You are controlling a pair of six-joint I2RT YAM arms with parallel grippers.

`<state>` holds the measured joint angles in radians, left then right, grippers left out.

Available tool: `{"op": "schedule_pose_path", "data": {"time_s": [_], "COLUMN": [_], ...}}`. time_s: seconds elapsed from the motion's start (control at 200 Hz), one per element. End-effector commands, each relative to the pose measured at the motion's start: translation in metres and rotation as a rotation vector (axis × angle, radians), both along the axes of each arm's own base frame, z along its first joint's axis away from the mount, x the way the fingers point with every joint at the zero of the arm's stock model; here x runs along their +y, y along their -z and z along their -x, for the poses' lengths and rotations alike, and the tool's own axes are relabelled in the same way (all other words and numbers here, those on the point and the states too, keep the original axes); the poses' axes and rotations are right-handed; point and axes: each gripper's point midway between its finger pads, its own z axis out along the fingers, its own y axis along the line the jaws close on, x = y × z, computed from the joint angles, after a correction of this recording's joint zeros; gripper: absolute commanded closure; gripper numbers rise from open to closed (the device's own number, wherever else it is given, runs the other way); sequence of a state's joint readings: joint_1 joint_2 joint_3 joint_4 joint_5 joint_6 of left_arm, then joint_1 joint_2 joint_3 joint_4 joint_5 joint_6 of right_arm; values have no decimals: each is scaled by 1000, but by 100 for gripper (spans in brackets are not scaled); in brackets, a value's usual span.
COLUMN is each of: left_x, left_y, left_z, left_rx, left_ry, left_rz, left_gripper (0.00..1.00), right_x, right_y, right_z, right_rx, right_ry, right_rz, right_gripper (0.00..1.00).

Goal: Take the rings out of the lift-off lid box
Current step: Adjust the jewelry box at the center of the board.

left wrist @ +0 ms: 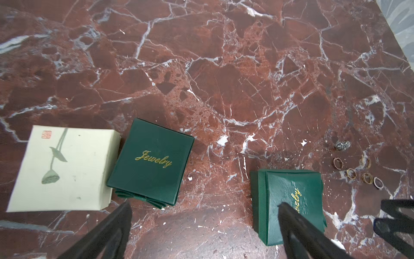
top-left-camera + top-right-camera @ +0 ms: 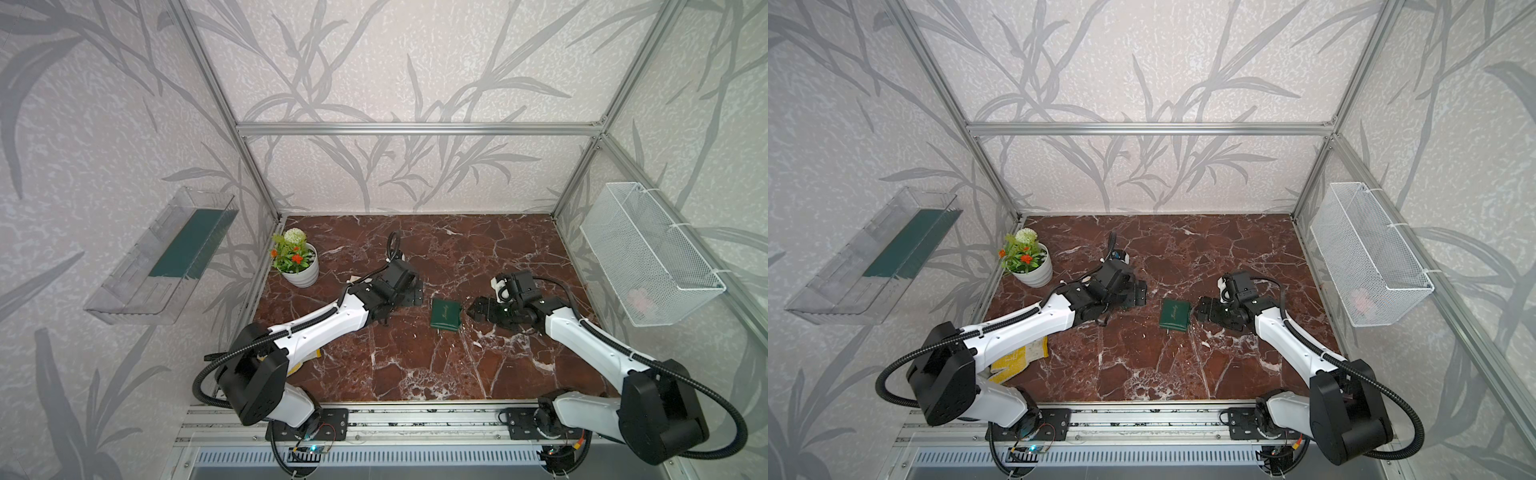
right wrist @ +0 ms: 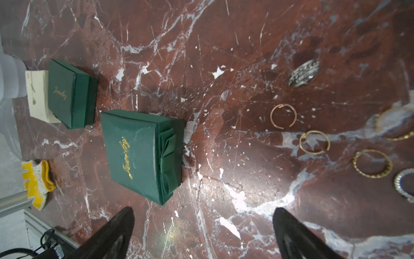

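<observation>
The green lift-off lid box (image 2: 446, 314) (image 2: 1175, 314) marked "Jewelry" sits mid-table with its lid on, also in the left wrist view (image 1: 287, 188) and the right wrist view (image 3: 139, 152). Several rings lie loose on the marble beside it: a silver band (image 3: 303, 72) (image 1: 342, 145) and thin gold hoops (image 3: 283, 116) (image 3: 314, 142) (image 1: 351, 173). My left gripper (image 2: 413, 292) (image 2: 1140, 293) (image 1: 205, 205) hovers open just left of the box, holding nothing. On the box's right side my right gripper (image 2: 471, 311) (image 2: 1198, 312) (image 3: 203, 210) is open and empty, with the rings close by.
A second green "Jewelry" box (image 1: 152, 163) (image 3: 71, 94) and a cream box (image 1: 65, 168) stand together near the left arm. A potted flower (image 2: 297, 264) sits back left and a yellow-white glove (image 2: 1017, 359) front left. A wire basket (image 2: 648, 253) and a clear shelf (image 2: 162, 257) hang on the side walls.
</observation>
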<state>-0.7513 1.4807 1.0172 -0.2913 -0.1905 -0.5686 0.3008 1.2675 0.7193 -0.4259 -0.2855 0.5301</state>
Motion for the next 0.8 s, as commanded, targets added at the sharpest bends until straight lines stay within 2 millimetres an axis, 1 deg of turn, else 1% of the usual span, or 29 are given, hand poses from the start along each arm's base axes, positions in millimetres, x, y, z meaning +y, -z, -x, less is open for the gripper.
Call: {"op": "schedule_pose_path", "data": {"time_s": [0.0, 0.135, 0.225, 0.385, 0.535, 0.63, 0.71, 0.795], "left_x": [-3, 3, 9, 16, 15, 14, 13, 15], "left_y": [-4, 0, 1, -3, -4, -3, 0, 3], "left_z": [0, 0, -1, -7, -16, -22, -25, -25], "left_rx": [-20, -15, -24, -61, -74, -70, -71, -67], "left_ry": [12, 2, -18, -46, -55, -56, -52, -53], "left_rz": [58, 70, 58, 64, 62, 45, 34, 33], "left_gripper": [1, 1, 1, 1, 1, 2, 3, 3], "right_x": [-1, 2, -1, 0, 4, 10, 12, 9], "right_y": [-11, -13, -13, -17, -19, -19, -17, -11], "right_z": [-24, -33, -37, -43, -48, -50, -52, -54], "right_rx": [-63, -70, -82, -92, -105, -109, -110, -101], "right_ry": [11, 6, 8, -6, 3, 1, 0, 6], "right_rz": [28, 30, 54, 70, 40, 4, 2, 24], "right_gripper": [4, 5, 5, 5, 5, 5, 5, 5]}}
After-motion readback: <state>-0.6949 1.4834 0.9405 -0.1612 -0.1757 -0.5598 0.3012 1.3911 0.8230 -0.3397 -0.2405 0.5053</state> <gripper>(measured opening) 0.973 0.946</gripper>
